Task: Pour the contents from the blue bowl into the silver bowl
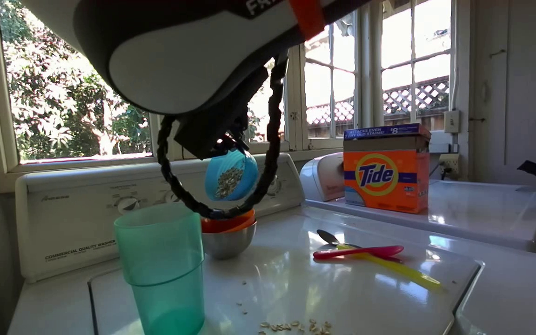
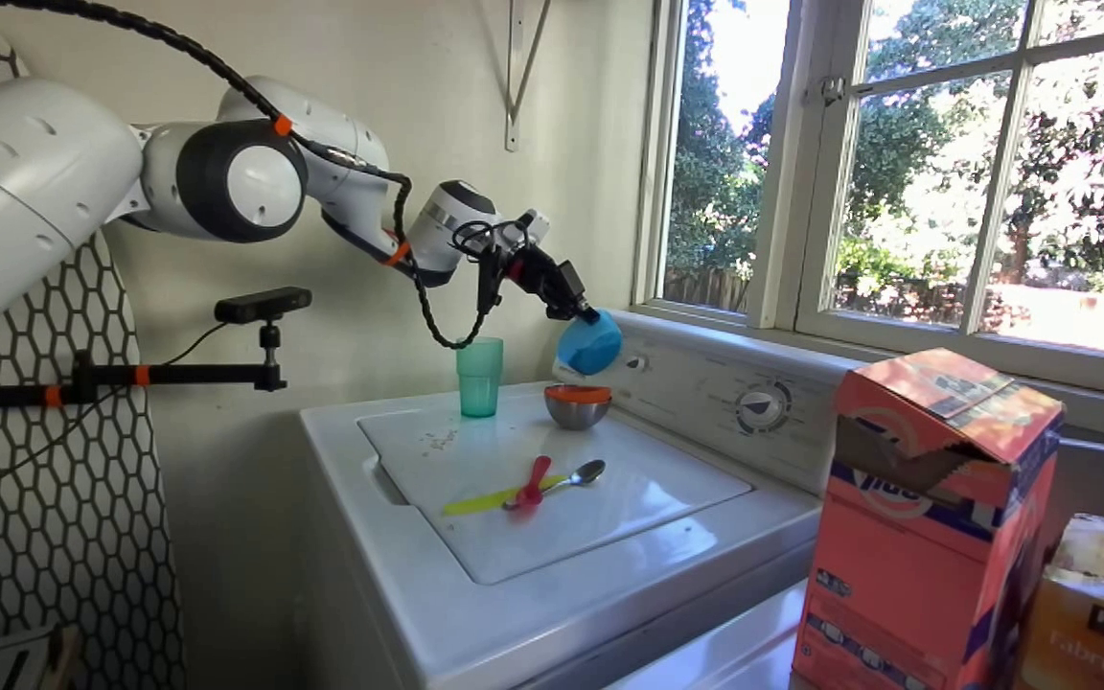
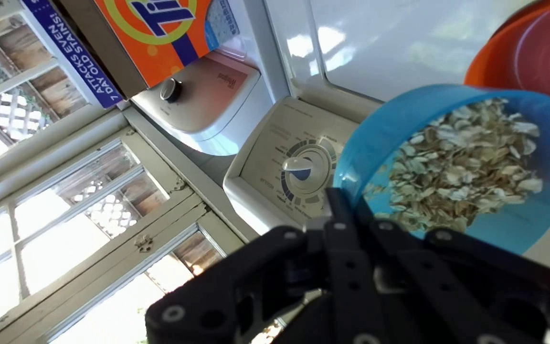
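The shallow, round, light-blue plastic bowl (image 3: 394, 117) hangs tilted at right of the wrist view, its rim pinched by the black gripper (image 3: 350, 206); pale flakes (image 3: 466, 167) lie heaped inside. Below it, in both exterior views, I see the round silver metal bowl (image 1: 228, 243), an orange-red bowl inside. In an exterior view, a black segmented cable (image 1: 224, 213) passes partly before it, and a translucent teal tumbler (image 1: 163, 274) stands at lower left. Only an exterior view shows an orange-yellow box (image 2: 1098, 623), lower right.
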{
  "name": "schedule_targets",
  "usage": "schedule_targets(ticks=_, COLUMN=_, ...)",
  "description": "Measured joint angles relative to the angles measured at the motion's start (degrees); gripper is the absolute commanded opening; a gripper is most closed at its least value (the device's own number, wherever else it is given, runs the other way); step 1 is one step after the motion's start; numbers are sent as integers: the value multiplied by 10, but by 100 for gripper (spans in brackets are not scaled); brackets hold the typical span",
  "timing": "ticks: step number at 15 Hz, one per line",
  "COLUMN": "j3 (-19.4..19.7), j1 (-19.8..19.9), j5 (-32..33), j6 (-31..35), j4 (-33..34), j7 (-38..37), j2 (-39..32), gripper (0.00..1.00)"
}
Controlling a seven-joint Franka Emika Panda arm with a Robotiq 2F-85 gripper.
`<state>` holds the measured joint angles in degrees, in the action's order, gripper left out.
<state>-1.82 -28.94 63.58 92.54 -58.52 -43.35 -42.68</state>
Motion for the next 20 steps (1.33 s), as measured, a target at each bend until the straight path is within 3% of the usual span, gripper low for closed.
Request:
schedule_targets(ticks=8, j3=14, j1=-14, j5=41, j6=-8, j4=40, j7=128, j2=-38, gripper=1)
schedule_targets(ticks=20, j3=30, j1=-49, j5=69, j6=-74, j4=113, j7=311, j2=-80, gripper=1)
